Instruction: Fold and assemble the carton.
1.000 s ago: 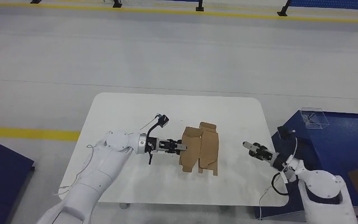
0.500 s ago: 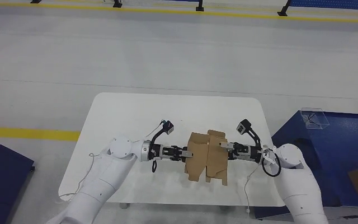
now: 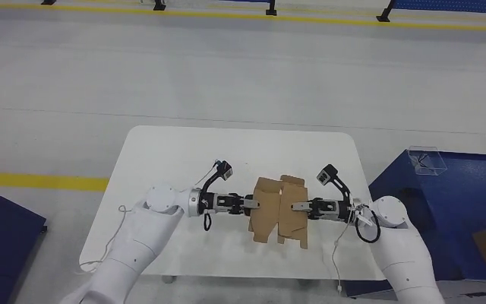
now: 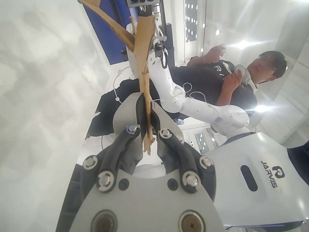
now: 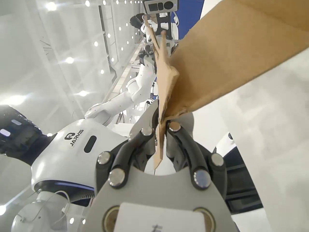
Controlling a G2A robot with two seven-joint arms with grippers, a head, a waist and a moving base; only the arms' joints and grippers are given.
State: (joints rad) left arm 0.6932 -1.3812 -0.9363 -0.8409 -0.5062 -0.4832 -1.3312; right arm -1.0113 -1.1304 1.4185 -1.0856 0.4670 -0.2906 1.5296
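Observation:
The brown carton (image 3: pixel 278 210) is held flat between both arms above the middle of the white table (image 3: pixel 159 156), its flaps sticking out at both ends. My left gripper (image 3: pixel 248 205) is shut on the carton's left edge; in the left wrist view the cardboard (image 4: pixel 142 56) stands edge-on between the black pads (image 4: pixel 140 108). My right gripper (image 3: pixel 298 207) is shut on the opposite edge, and the right wrist view has the cardboard (image 5: pixel 231 49) clamped between its fingers (image 5: pixel 150 121), with one panel spreading away.
A blue cabinet (image 3: pixel 425 194) with a clear small box (image 3: pixel 425 158) on it stands just right of the table. Yellow floor lines (image 3: pixel 53 182) run left of the table. Bare tabletop lies behind and left of the carton.
The right arm swung in from the table's right edge and closed on the carton's right side. The carton then shifted slightly, held by both grippers.

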